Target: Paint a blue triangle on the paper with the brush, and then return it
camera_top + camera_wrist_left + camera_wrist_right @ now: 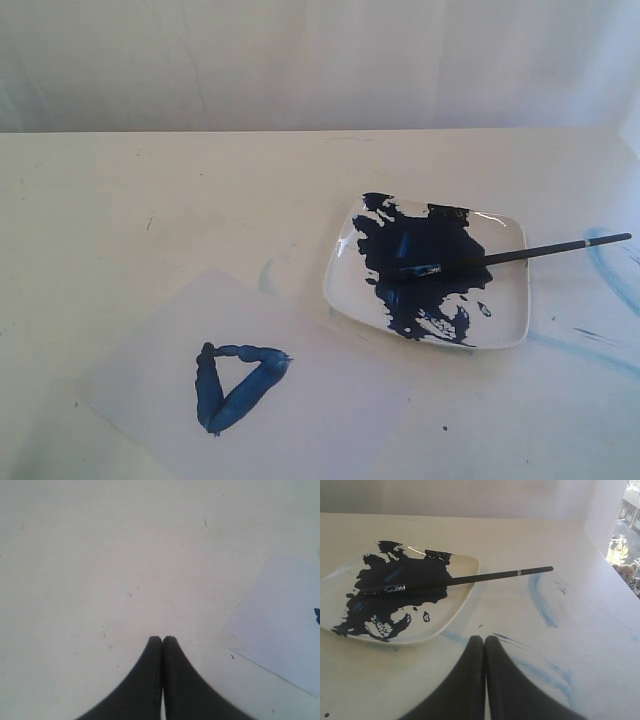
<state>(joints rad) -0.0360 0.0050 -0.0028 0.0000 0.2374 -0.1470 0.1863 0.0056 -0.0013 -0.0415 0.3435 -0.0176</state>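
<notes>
Brush (515, 254) laid across the plate (505, 312), bristles in the paint blotch (430, 250), handle overhanging the rim: a parked position, so the task looks finished. Blue triangle (245, 393) sits on the paper (330, 410), well apart from the plate. Left gripper (162, 639) and right gripper (485, 639) hover with jaws pressed together, empty. Pale-blue smears (612, 275) mark the table (150, 200); nothing obstructs.
</notes>
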